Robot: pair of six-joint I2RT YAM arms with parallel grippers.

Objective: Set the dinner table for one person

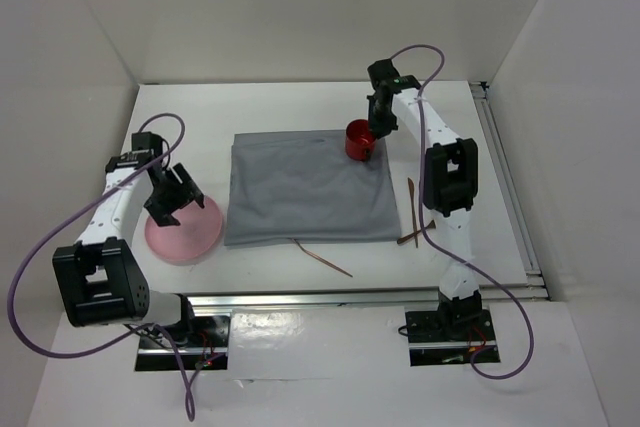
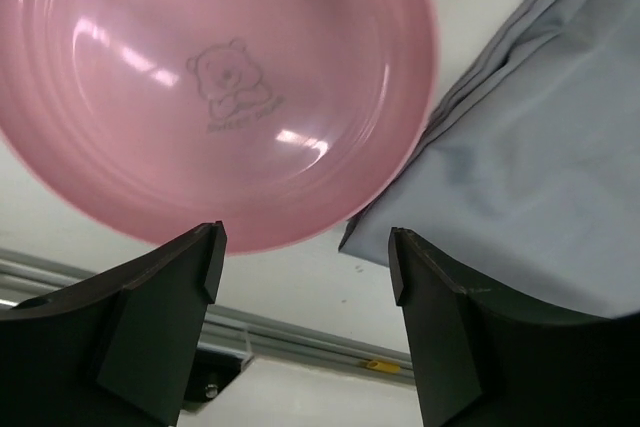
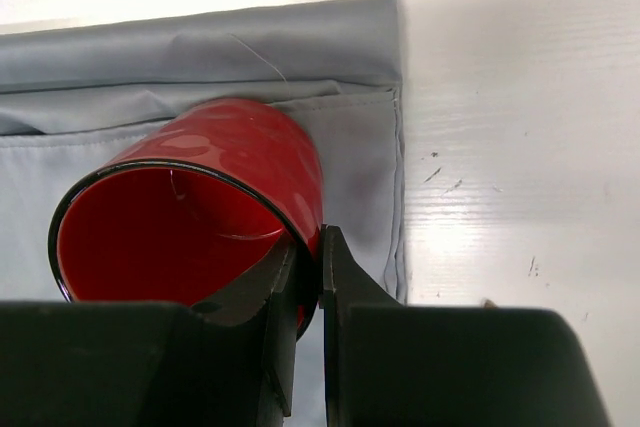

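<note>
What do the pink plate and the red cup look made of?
Pink plate: probably plastic or melamine, glossy; it shows sharp highlights and a printed bear. Red cup: glossy with a dark rim; glazed ceramic or lacquered plastic, cannot tell which.

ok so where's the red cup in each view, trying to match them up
Top external: the red cup is at the far right corner of the grey cloth, at the right gripper.
Left wrist: not in it; only the pink plate and the cloth show.
Right wrist: lower left, rim pinched between the fingers.
Shared landmark: the grey cloth, in all three views.
</note>
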